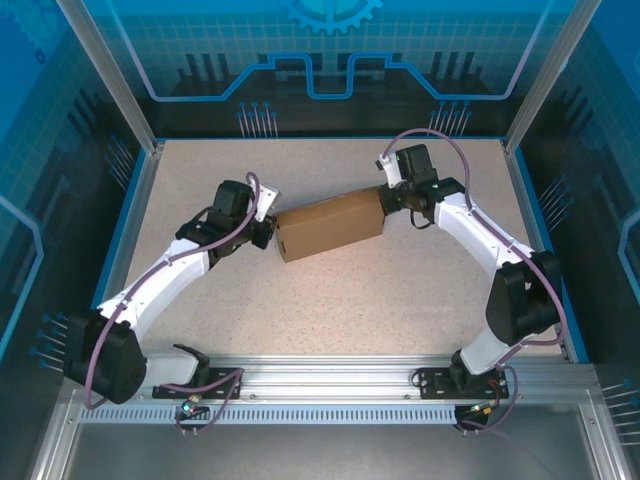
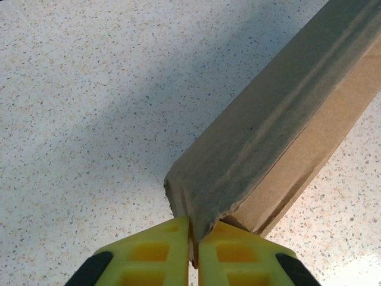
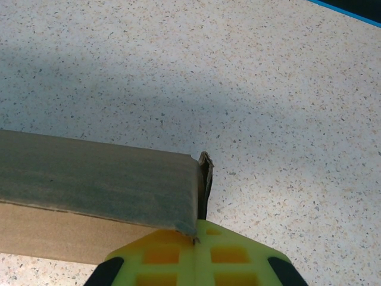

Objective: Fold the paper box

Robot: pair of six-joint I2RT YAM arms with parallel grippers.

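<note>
Two grippers pinch one paper box (image 1: 330, 227) by its opposite short ends; it lies at the centre of the top view on the speckled table (image 1: 400, 290). At bottom centre of its wrist view, the left gripper (image 2: 193, 229) has its yellow fingers (image 2: 149, 256) pressed almost together on a crumpled cardboard edge at the box's near corner. The right gripper (image 3: 199, 235), bottom centre of its own view, is likewise closed on a thin flap (image 3: 206, 179) standing just past the end wall. Gripping both ends probably steadies the box for tucking. Underside and interior are hidden, and tab seating cannot be made out. Both wrist views crop the box.
</note>
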